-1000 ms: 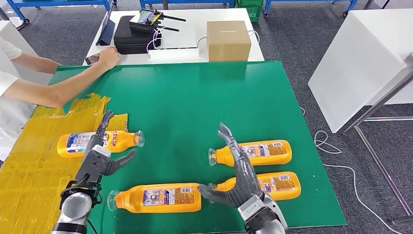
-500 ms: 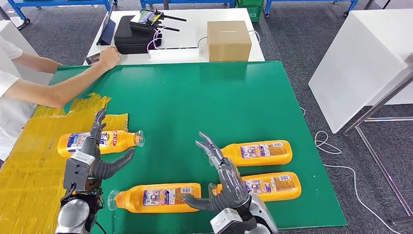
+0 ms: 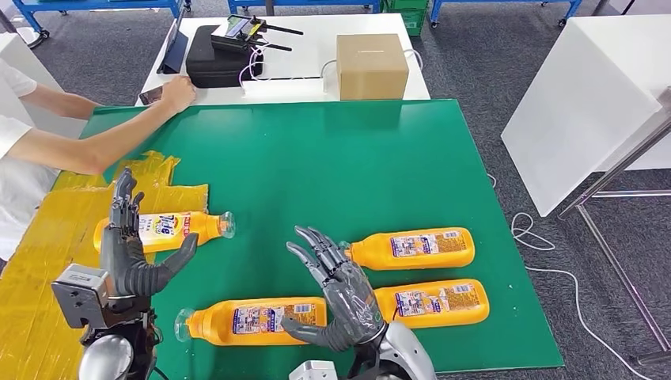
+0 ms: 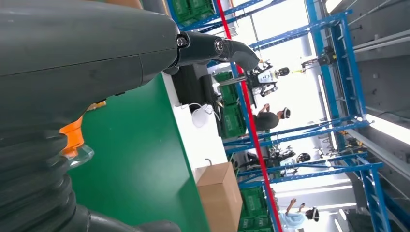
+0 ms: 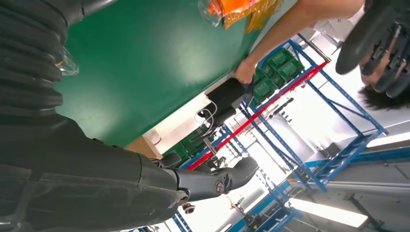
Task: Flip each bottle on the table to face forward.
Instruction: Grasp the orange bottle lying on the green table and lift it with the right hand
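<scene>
Several orange bottles with clear caps lie on their sides on the green table. One bottle lies at the left, partly on yellow tape; my left hand is raised in front of it, fingers spread, holding nothing. A second bottle lies near the front edge. My right hand hovers open by that bottle's base end, fingers apart. Two more bottles lie at the right, labels up. In the left wrist view a bottle neck and cap peek past my thumb.
A person's arm reaches across the table's far left corner. Yellow tape sheeting covers the left side. A cardboard box and a black case stand on the white table behind. A white cabinet stands to the right.
My left hand has moved left and risen upright over the left bottle. My right hand has swung left from the two right bottles toward the front bottle, palm turning.
</scene>
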